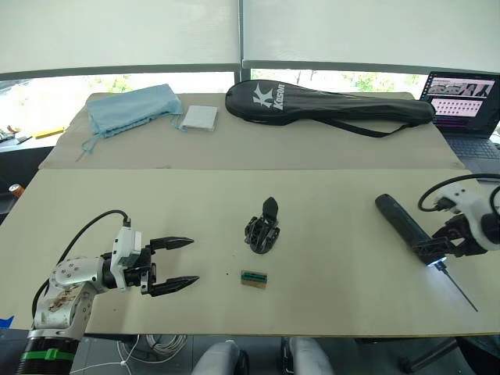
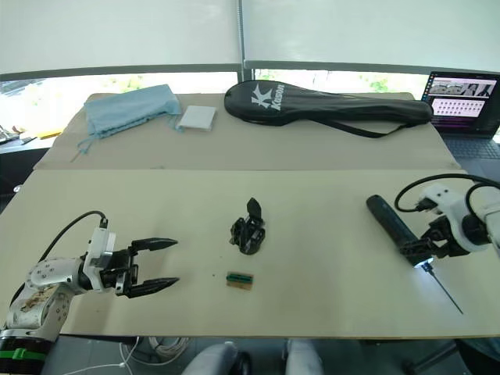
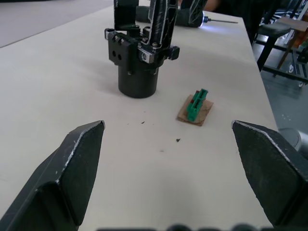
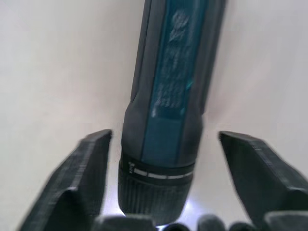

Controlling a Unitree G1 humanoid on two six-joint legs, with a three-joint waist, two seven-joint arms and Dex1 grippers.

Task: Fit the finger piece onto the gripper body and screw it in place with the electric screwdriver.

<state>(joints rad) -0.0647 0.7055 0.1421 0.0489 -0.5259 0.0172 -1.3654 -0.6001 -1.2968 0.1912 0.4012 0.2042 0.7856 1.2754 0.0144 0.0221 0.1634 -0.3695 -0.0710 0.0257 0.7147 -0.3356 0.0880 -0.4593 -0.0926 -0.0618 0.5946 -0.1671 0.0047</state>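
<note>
right hand (image 4: pixel 159 187) spread, electric screwdriver (image 4: pixel 168 120) lying between its fingers, untouched; left hand (image 1: pixel 173 263) spread.

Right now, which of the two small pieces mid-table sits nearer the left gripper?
The small green-and-tan block, lying flat towards the table's near edge. The gripper body stands upright farther back. The open left gripper touches neither.
</note>
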